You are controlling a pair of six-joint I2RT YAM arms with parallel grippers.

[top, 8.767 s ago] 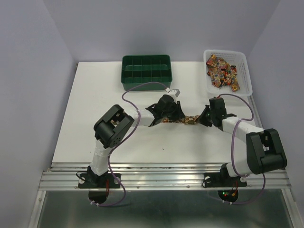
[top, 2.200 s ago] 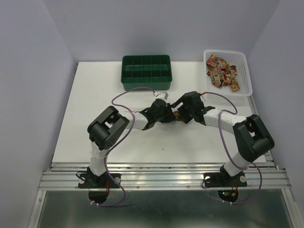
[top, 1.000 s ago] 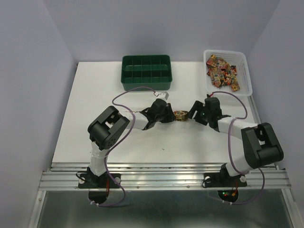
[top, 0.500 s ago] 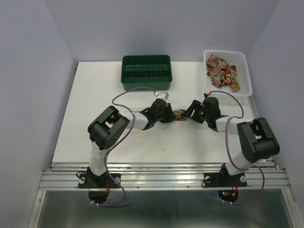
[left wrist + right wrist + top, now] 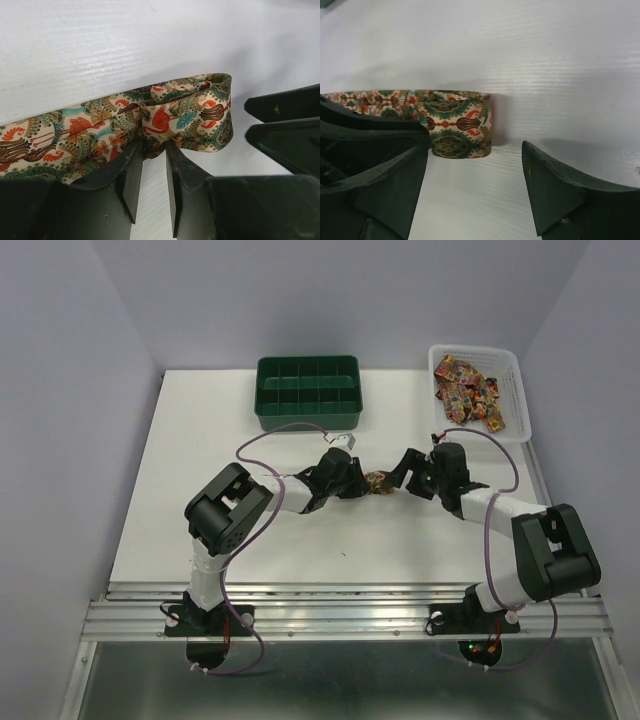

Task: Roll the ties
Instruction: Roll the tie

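One tie [image 5: 379, 482], cream fabric with red, green and brown paisley, lies mid-table, its end folded into a short loop [image 5: 200, 117]. My left gripper [image 5: 153, 150] is shut on the tie, pinching the fabric just behind the loop. In the right wrist view the looped end [image 5: 459, 129] stands on the table ahead of my right gripper [image 5: 475, 170], whose jaws are wide open and apart from the cloth. From above, the right gripper [image 5: 408, 472] sits just right of the loop, facing the left gripper [image 5: 352, 480].
A green compartment tray [image 5: 305, 421] stands at the back centre. At the back right a white basket [image 5: 478, 350] holds several patterned fabric pieces [image 5: 468, 392]. Both arms' purple cables arch above the table.
About two seconds ago the right gripper was against the tie beside the left gripper; it has since drawn back to the right with its jaws open. The left gripper keeps its grip.
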